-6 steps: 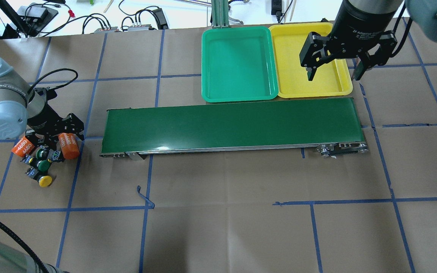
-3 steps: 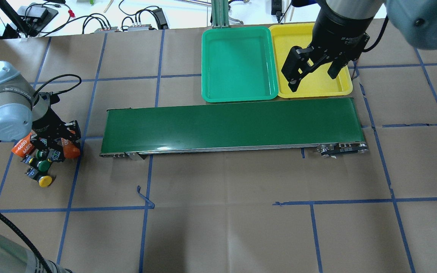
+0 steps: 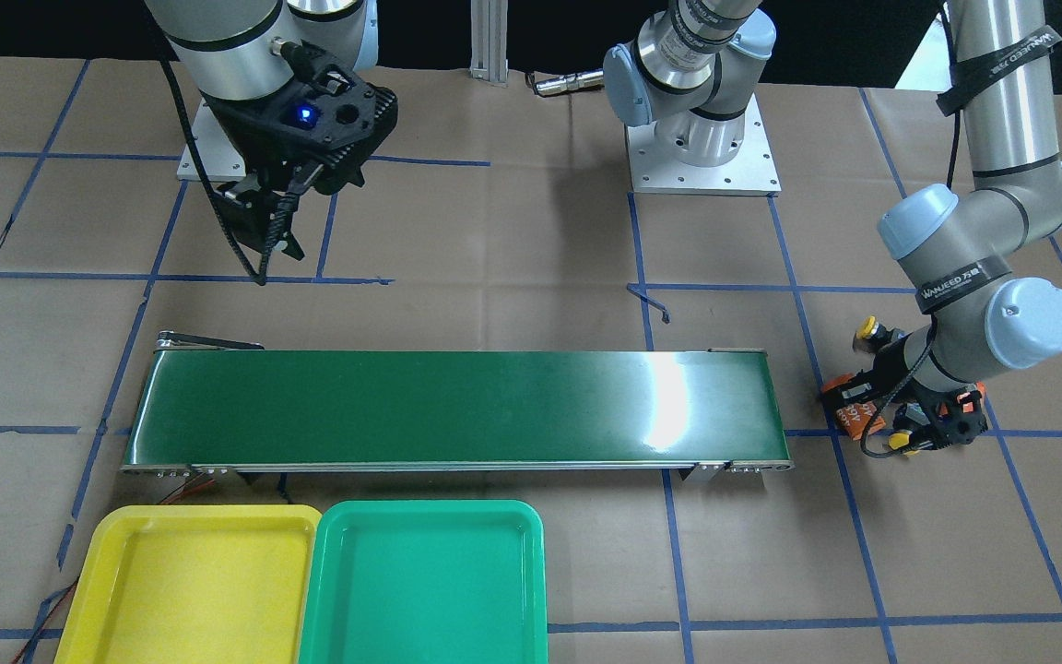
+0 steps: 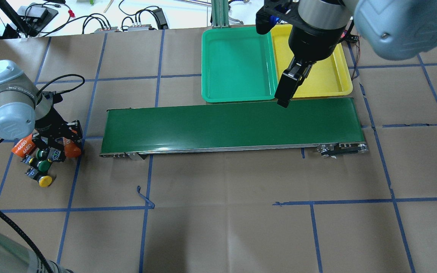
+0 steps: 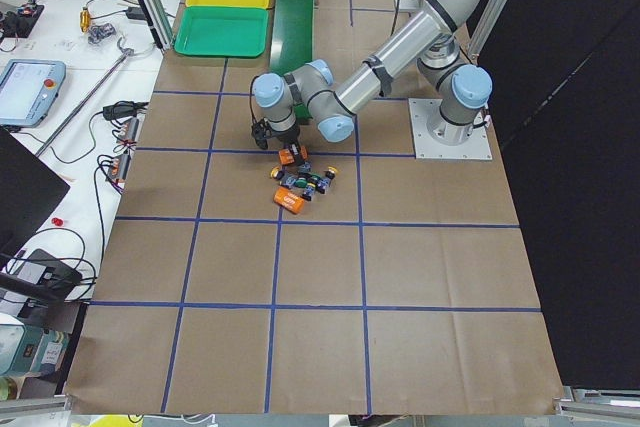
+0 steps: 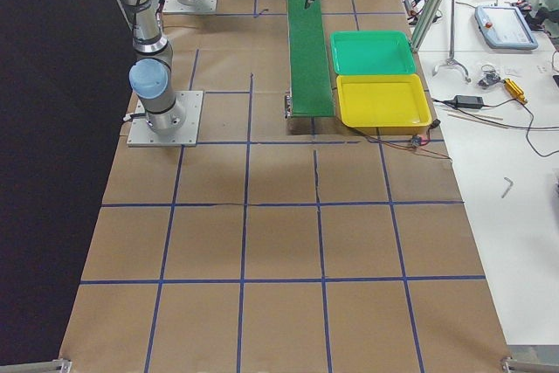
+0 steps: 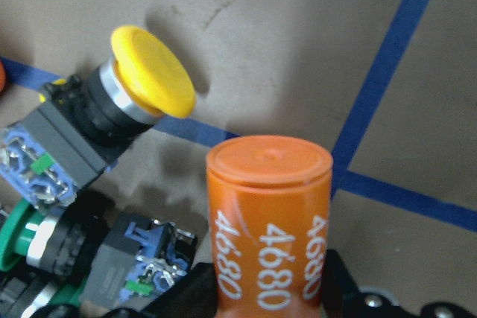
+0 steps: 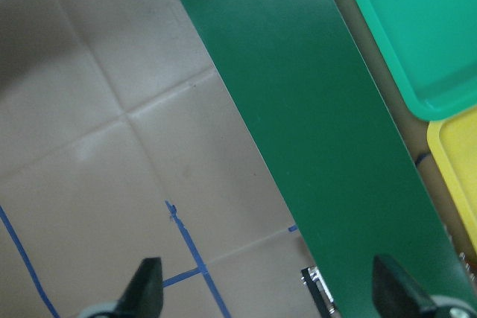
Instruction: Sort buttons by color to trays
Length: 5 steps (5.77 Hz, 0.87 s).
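Since the earlier frame the right hand has been turned and moved a little, high above the conveyor belt. Its fingers are spread wide. The left hand has been closed, and an orange cylinder marked 4680 is pinched in it. The buttons are clustered on the desk just beside that cylinder, well apart from both trays.
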Motion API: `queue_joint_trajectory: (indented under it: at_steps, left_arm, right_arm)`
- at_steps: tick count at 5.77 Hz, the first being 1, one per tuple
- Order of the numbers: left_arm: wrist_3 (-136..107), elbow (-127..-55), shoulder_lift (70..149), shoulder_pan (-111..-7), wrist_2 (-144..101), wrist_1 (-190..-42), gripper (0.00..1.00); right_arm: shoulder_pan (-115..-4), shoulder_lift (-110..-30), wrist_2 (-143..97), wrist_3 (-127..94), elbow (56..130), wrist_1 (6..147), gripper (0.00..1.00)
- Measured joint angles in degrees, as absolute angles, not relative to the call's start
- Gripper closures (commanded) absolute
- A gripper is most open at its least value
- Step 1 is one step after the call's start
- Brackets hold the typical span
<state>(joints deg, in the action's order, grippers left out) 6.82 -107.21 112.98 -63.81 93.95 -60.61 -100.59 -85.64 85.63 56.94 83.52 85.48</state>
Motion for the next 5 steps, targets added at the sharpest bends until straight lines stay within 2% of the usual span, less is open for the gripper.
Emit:
queue_joint_trajectory:
  at_steps: [2, 5]
  left_arm:
    - [6.6, -107.1, 113.1, -64.0, 93.8, -60.7, 0.97]
    - [15.1, -102.1, 109.3, -67.4, 93.4, -65.8, 0.97]
  right_arm:
    - [-102.6, -83.2, 85.7, 71.1, 84.9, 91.3, 0.0]
    - [-102.6, -81.8, 86.1, 74.6, 87.8, 94.1, 0.0]
